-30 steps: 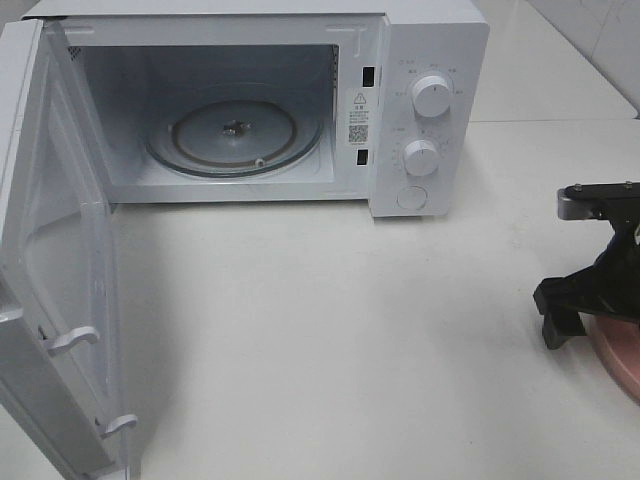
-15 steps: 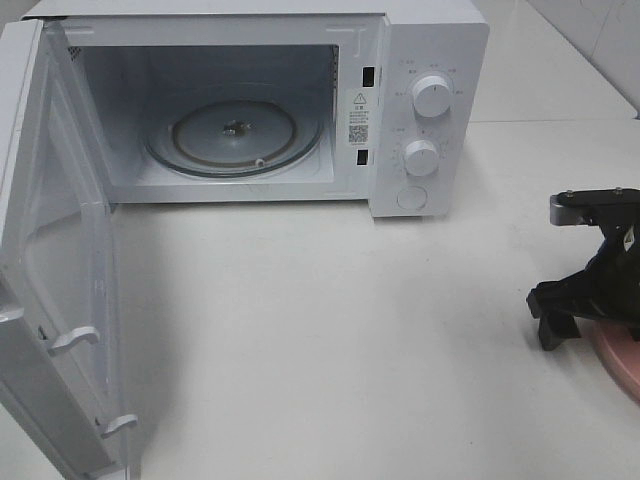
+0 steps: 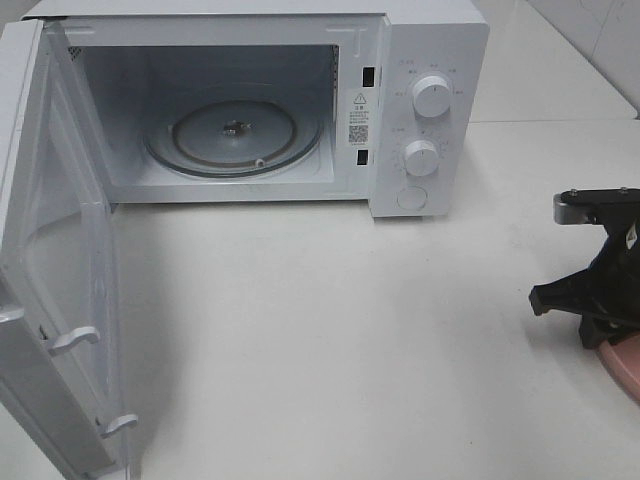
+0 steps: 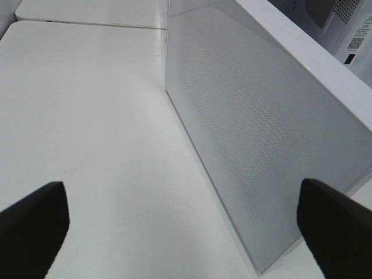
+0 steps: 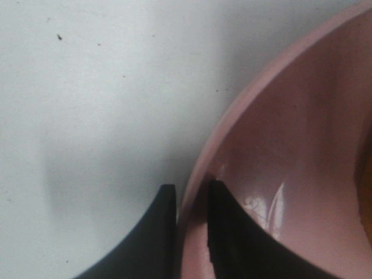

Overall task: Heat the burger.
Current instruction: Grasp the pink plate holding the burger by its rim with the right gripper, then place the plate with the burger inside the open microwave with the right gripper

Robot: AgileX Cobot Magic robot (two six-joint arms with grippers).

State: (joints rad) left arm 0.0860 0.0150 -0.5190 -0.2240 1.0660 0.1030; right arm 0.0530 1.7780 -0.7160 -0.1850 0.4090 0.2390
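Moved: the right gripper (image 3: 588,325) has edged toward the pink plate (image 3: 626,364), and its jaws, spread a second ago, have drawn in.
Right jaws: pinched on the plate's rim, one finger outside it and one inside the dish.
Left gripper (image 4: 183,232): jaws wide apart, holding nothing, above the table (image 3: 330,330) beside the microwave's door (image 3: 60,250).
Microwave (image 3: 430,40): door swung fully open; glass turntable (image 3: 235,135) lies on the cavity floor.
Burger (image 5: 367,174): only a brownish sliver at the right wrist view's edge, inside the plate; cut off in the high view.
Plate: at the table's right edge, well apart from the microwave.
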